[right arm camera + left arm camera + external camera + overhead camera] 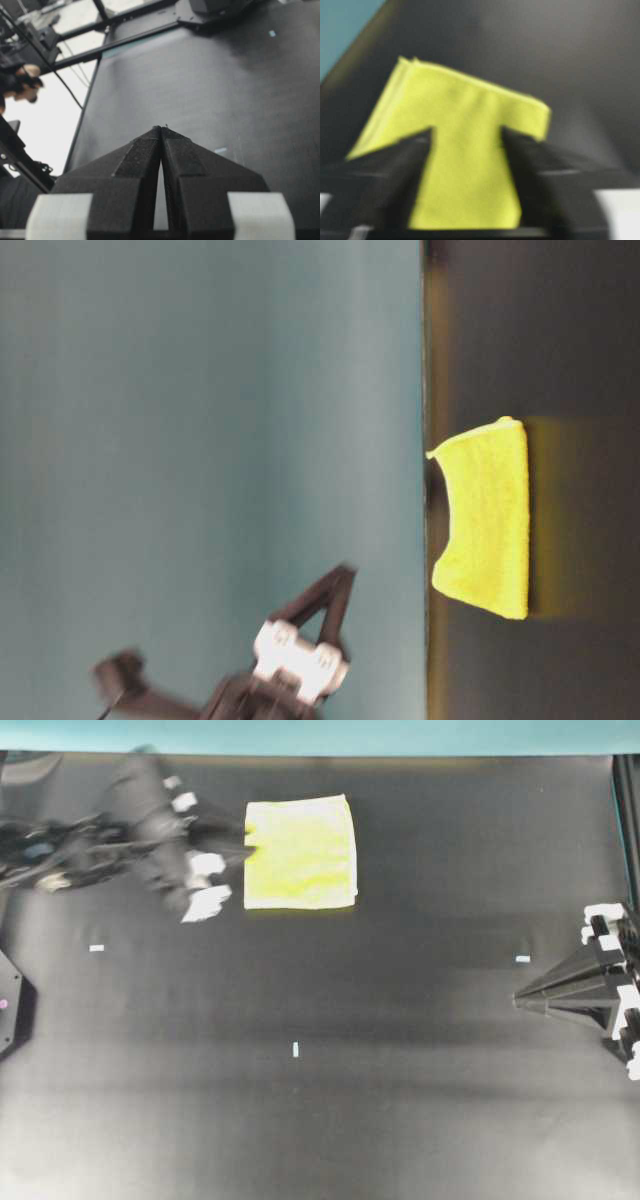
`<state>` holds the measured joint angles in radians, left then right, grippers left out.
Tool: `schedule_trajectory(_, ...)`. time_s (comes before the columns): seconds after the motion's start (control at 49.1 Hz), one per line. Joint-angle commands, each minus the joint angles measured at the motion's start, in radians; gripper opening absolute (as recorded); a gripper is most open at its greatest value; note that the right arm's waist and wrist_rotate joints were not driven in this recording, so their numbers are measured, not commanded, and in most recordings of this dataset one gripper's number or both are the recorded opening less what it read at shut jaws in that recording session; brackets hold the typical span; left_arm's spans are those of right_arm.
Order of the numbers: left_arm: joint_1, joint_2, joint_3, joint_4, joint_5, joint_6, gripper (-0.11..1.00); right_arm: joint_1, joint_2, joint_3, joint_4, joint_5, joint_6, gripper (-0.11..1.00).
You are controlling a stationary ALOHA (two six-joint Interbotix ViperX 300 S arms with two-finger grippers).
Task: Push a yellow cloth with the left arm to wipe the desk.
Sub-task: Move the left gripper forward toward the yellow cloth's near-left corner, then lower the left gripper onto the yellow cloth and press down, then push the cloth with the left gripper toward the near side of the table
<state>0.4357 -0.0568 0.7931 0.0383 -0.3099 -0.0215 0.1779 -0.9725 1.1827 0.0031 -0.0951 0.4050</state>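
Observation:
The yellow cloth [300, 852] lies flat and folded on the black desk [400, 1100], near its far edge. My left arm [110, 835] reaches in from the upper left. My left gripper [247, 842] is at the cloth's left edge. In the left wrist view the left gripper [466, 131] is open, its two black fingers spread over the cloth [465, 150], which fills the gap between them. My right gripper [516, 1000] is shut and empty at the desk's right edge, far from the cloth. Its tips [161, 128] meet. The cloth also shows in the table-level view [490, 520].
A teal strip [320, 735] runs along the desk's far edge just behind the cloth. Small white tape marks lie at the left [96, 948], the middle [296, 1049] and the right [522, 959]. A black fixture [10, 1005] sits at the left edge.

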Motion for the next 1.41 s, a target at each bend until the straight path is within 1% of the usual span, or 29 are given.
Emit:
schedule_trajectory(0.0, 0.011, 0.115, -0.089, 0.005, -0.015, 0.002, 0.63, 0.000, 0.003, -0.005, 0.000, -0.008, 0.000, 0.00)
schedule_trajectory(0.041, 0.012, 0.155, -0.115, 0.005, -0.015, 0.002, 0.73, 0.000, 0.002, -0.005, 0.000, -0.009, 0.000, 0.00)
schedule_trajectory(0.081, 0.012, 0.193, -0.138, 0.005, -0.014, 0.002, 0.82, -0.002, 0.002, -0.005, 0.000, -0.011, -0.002, 0.00)
schedule_trajectory(0.122, 0.012, 0.227, -0.161, 0.005, -0.014, 0.000, 0.85, 0.000, 0.000, -0.005, 0.000, -0.014, -0.002, 0.00)
schedule_trajectory(0.346, 0.014, 0.368, -0.229, 0.005, -0.008, 0.006, 0.82, 0.000, -0.003, -0.002, 0.000, -0.012, -0.002, 0.00)
schedule_trajectory(0.631, 0.014, 0.419, -0.259, 0.005, 0.025, 0.003, 0.82, 0.000, -0.003, 0.006, 0.000, -0.014, 0.000, 0.00)
schedule_trajectory(0.855, 0.006, 0.414, -0.235, 0.005, 0.060, 0.006, 0.82, 0.000, -0.003, 0.009, 0.000, -0.017, -0.002, 0.00)
schedule_trajectory(1.059, -0.025, 0.394, -0.170, 0.005, 0.038, 0.009, 0.82, 0.000, -0.003, 0.009, 0.000, -0.017, -0.002, 0.00)
schedule_trajectory(1.303, -0.063, 0.324, -0.080, 0.005, -0.018, 0.003, 0.82, 0.000, -0.003, 0.009, 0.002, -0.017, -0.002, 0.00)
schedule_trajectory(1.385, -0.072, 0.310, -0.058, 0.005, -0.020, 0.015, 0.82, 0.000, -0.003, 0.011, 0.002, -0.017, -0.002, 0.00)
